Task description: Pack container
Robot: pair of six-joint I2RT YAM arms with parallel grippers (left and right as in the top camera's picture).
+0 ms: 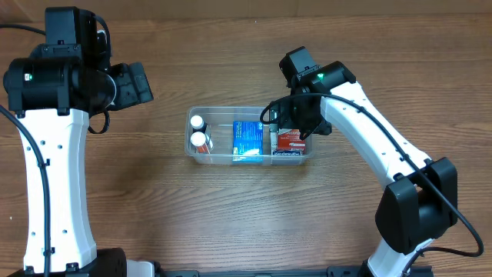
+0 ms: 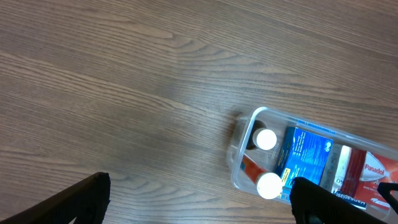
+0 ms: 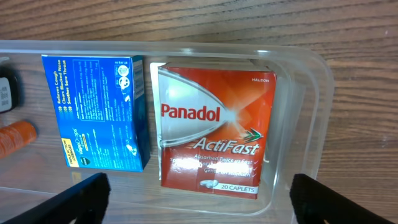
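Observation:
The clear plastic container [image 1: 219,114] sits mid-table. It holds two white-capped bottles [image 1: 199,132], a blue box [image 1: 247,141] and a red Panadol box [image 1: 290,143]. My right gripper [image 1: 292,115] hovers over the container's right end, open and empty; the right wrist view shows the Panadol box [image 3: 214,130] and blue box [image 3: 99,112] lying flat inside the container [image 3: 305,112], with my fingertips [image 3: 199,199] spread wide above them. My left gripper [image 1: 134,81] is open and empty, raised well left of the container [image 2: 242,168]; its fingertips [image 2: 199,199] frame table and the container's left end.
Wooden tabletop [image 1: 231,215] surrounds the container. The right arm's base [image 1: 334,269] stands at front right, the left arm's column [image 1: 54,177] at the left.

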